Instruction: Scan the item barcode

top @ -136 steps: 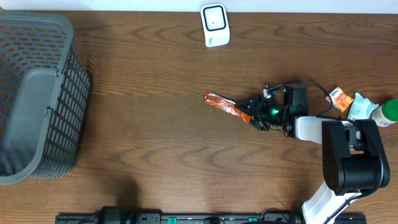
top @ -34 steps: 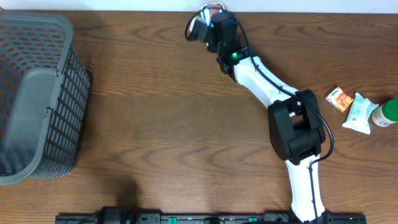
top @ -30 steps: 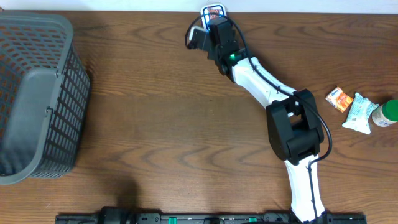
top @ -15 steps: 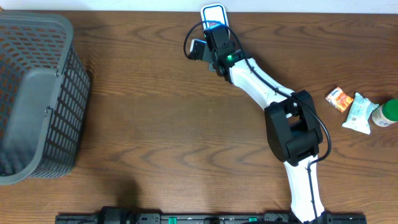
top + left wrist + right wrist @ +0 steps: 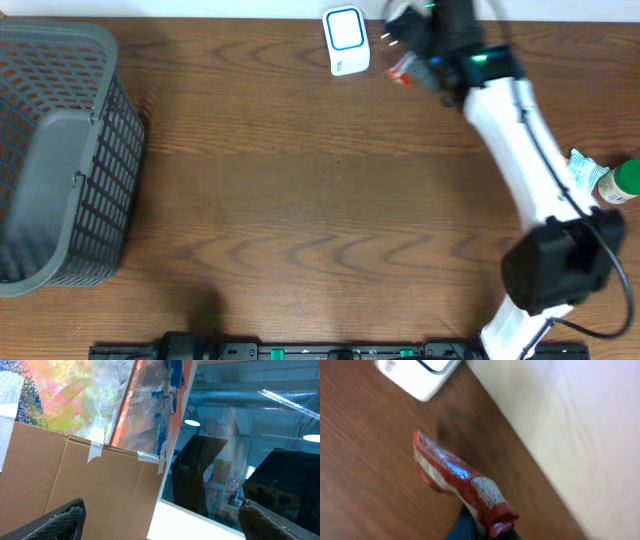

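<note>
Presenting the red packet [image 5: 455,480] beside the scanner [image 5: 346,40].
Keeping the left gripper [image 5: 162,520] idle, jaws spread wide on nothing, aimed off at the room rather than the scanner. Pinching the red packet by one end in the right gripper [image 5: 408,62], jaws clamped on it just right of the scanner, probably to set it down at the right with the other items.

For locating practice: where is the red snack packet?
Overhead, the red snack packet hangs in the right gripper, right of the white scanner, by the far edge of the table.
</note>
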`<state>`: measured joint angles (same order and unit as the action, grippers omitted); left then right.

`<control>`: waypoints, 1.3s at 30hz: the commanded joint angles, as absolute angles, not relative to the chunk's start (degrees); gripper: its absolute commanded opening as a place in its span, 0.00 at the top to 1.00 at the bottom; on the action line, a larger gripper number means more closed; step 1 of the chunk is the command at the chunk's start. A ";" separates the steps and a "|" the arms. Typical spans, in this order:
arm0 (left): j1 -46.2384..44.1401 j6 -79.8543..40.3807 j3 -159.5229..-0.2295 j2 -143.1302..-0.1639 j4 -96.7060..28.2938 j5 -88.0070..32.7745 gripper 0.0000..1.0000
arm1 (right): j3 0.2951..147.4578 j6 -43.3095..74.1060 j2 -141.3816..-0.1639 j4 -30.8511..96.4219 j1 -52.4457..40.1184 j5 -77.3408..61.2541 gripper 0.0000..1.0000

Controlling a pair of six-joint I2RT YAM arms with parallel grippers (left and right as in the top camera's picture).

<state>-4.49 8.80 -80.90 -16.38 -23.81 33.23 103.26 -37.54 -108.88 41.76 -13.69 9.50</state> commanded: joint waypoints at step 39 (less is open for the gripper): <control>-4.25 8.49 -80.84 -16.10 -23.57 33.71 0.02 | 80.31 -16.08 -111.98 13.85 29.08 -2.07 0.47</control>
<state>-4.49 8.80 -80.90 -16.38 -23.79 33.23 80.05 -17.87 -111.20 14.81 29.50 -1.63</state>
